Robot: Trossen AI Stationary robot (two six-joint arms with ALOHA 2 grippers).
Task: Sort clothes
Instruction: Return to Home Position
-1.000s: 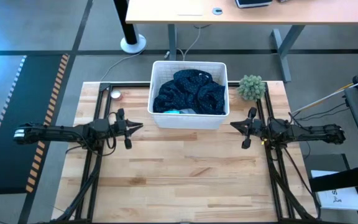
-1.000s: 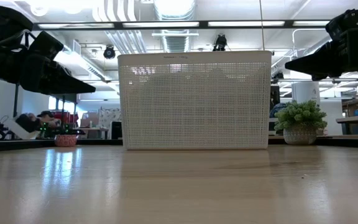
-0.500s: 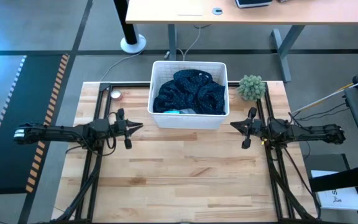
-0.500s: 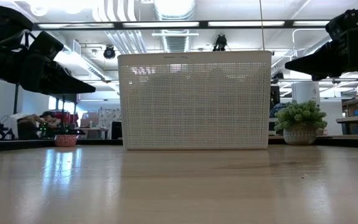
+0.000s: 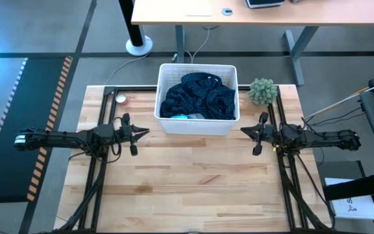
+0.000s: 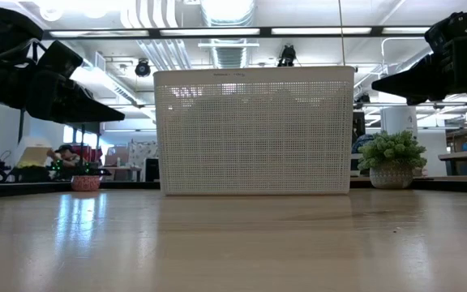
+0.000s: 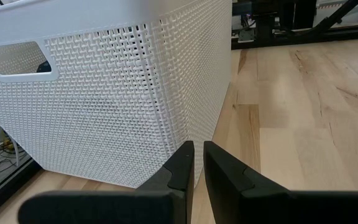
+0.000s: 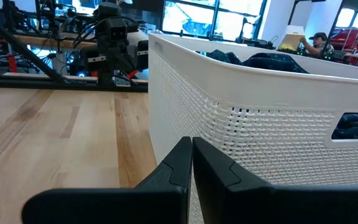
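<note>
Fingers nearly touching, the left gripper (image 5: 143, 132) hovers empty beside the white ribbed plastic basket (image 5: 197, 124) holding navy dotted clothes (image 5: 199, 95) on the wooden worktop (image 5: 193, 182); the right gripper (image 5: 247, 131) hovers pinched closed, empty.

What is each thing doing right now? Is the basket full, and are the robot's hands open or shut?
Basket: upright on the table, clothes inside.
Navy dotted clothes: heaped in the basket, on top.
Light blue cloth: peeking out under the navy heap.
Plant: upright beside the basket.
Left gripper: nearly shut, empty, by the basket.
Right gripper: shut, empty, by the basket.
</note>
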